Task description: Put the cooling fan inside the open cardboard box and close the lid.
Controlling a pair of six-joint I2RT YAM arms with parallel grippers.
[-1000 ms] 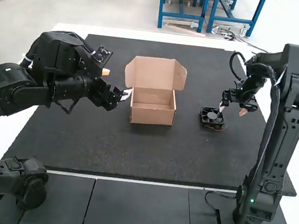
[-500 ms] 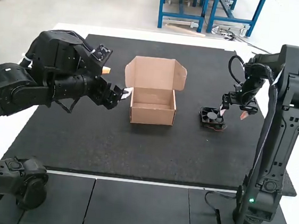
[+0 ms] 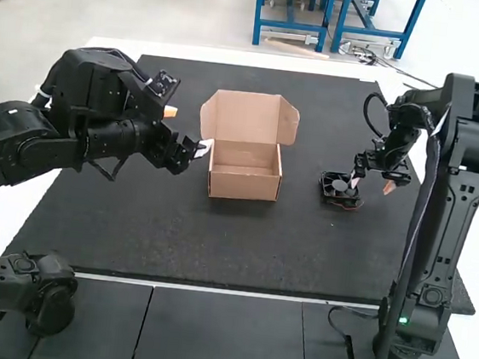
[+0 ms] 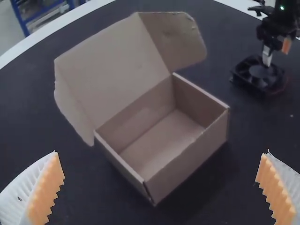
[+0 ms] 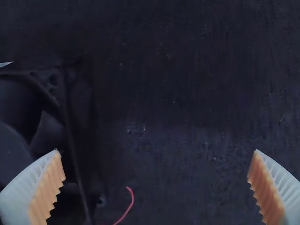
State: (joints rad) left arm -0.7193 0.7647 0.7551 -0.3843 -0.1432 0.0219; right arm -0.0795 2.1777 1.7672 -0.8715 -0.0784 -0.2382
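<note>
The open cardboard box (image 3: 245,167) stands mid-mat, its lid (image 3: 248,116) upright at the back, its inside bare (image 4: 159,138). To its right, flat on the mat, lies the black cooling fan (image 3: 339,190) with a thin red wire (image 5: 123,210). My right gripper (image 3: 373,178) hangs open just above the fan's right edge, one finger (image 5: 38,190) over the fan frame (image 5: 28,136), the other over bare mat. My left gripper (image 3: 193,151) is open, just left of the box, with the box (image 4: 159,136) ahead of its pads. The fan (image 4: 258,76) and the right gripper (image 4: 274,47) appear beyond the box.
A black foam mat (image 3: 241,248) covers the table, with white table edge at the left and far side. Open mat lies in front of the box and between box and fan. The right arm's upright column (image 3: 434,243) stands right of the fan.
The right gripper has shifted slightly down and toward the front, by the fan. The left arm, box and fan have stayed put.
</note>
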